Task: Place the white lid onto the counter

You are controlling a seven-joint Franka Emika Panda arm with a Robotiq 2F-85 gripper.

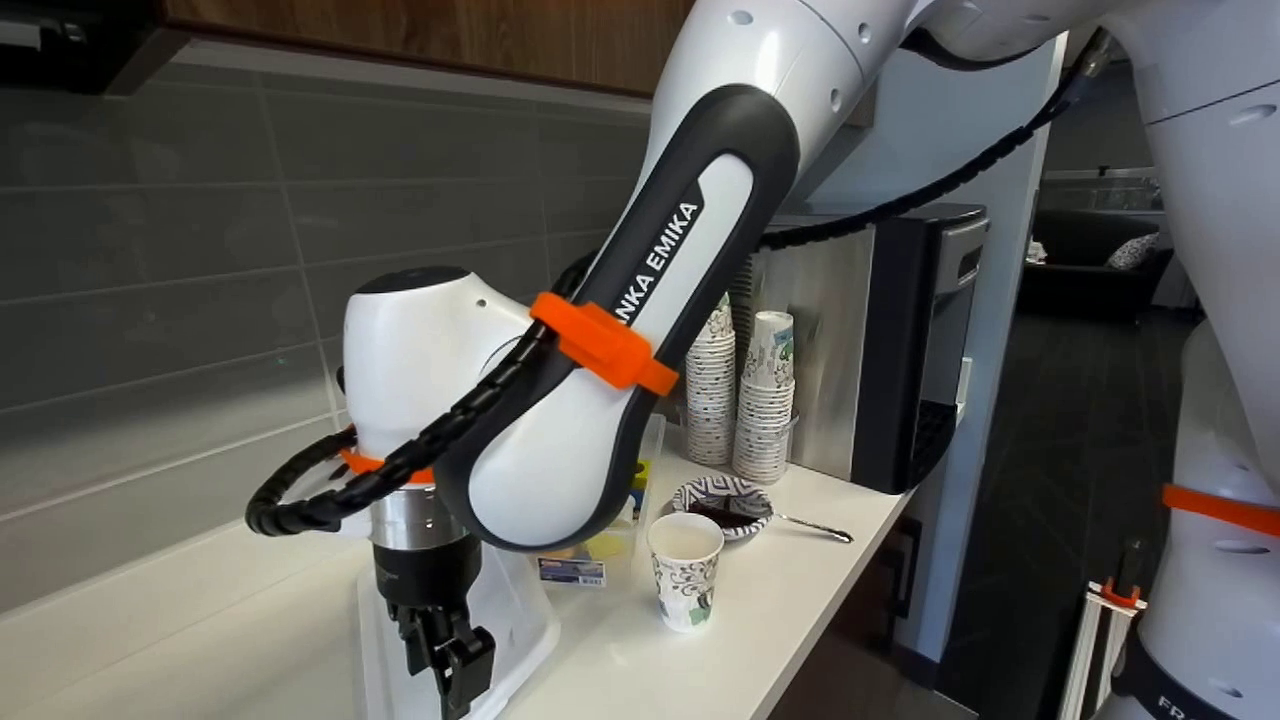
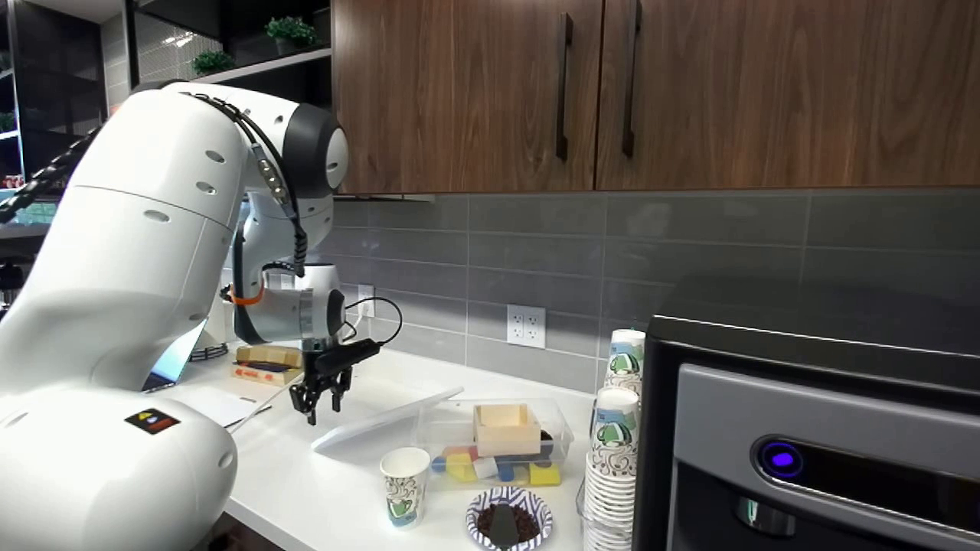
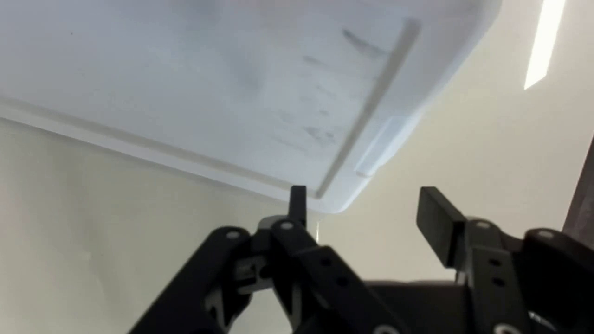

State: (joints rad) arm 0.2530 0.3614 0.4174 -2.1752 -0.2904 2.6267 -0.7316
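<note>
The white lid [image 2: 387,419] leans at a slant in an exterior view. Its low end is at the counter [image 2: 321,497] and its raised end is by the clear container [image 2: 563,428]. The lid [image 1: 515,610] also shows in an exterior view, partly hidden behind my gripper [image 1: 450,680]. In the wrist view the lid [image 3: 222,83] fills the upper left, with one corner near my left finger. My gripper [image 3: 362,208] is open, with nothing between its fingers. In an exterior view the gripper [image 2: 325,409] hangs above the counter near the lid's low end.
A paper cup [image 2: 404,487] and a patterned bowl [image 2: 482,528] with dark contents and a spoon stand close by. The clear container holds colored blocks and a wooden box [image 2: 505,430]. Cup stacks [image 1: 765,420] stand beside the dispenser [image 1: 900,340]. The tiled wall [image 1: 150,330] runs behind.
</note>
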